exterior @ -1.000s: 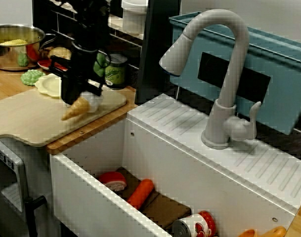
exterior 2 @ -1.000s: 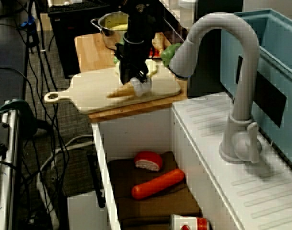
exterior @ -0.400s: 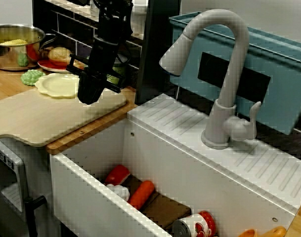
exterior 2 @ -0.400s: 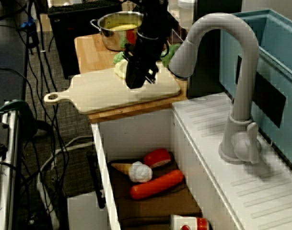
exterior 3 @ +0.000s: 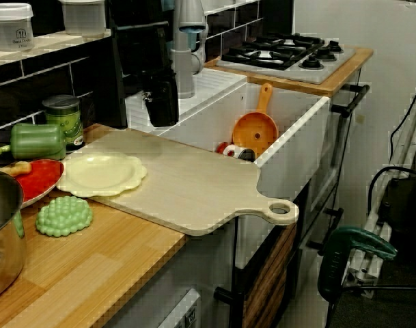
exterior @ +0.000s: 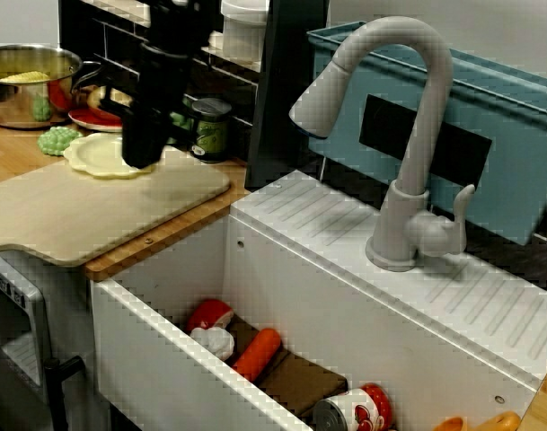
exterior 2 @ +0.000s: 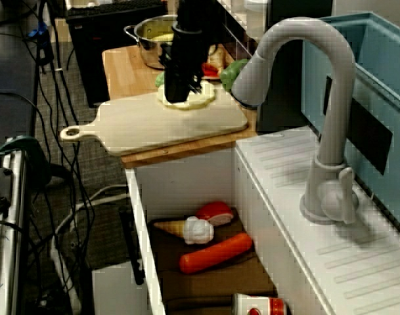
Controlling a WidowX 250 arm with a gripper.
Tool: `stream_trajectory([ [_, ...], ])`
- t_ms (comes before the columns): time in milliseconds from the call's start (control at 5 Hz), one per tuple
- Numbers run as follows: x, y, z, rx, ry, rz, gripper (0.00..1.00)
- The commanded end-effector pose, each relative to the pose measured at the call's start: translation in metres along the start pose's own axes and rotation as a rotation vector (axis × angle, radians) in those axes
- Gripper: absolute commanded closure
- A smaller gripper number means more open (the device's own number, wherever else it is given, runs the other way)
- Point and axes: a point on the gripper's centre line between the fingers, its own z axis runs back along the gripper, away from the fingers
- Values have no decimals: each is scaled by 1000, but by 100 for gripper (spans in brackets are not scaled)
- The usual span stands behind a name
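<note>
Swung back upper-left, jaws hover beside the plate (exterior: pixel 92 154), spread unclear; released cone (exterior 2: pixel 190 230) lies in the sink (exterior 2: pixel 186 184).

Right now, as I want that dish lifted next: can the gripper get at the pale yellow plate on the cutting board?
Probably yes. The gripper hangs beside the pale yellow plate, which lies bare on the cutting board, with nothing between them. Whether its jaws are open is unclear.

The arm (exterior: pixel 168 54) is matte black, ending in a boxy black gripper (exterior: pixel 140 154).
</note>
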Motion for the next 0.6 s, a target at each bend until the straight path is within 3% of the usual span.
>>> stream_trajectory([
  [0, 2, 58, 26, 6, -265, 61, 0],
  [200, 9, 74, 19, -29, -244, 64, 0],
  [400, 22, 87, 7, -8, -224, 87, 0],
])
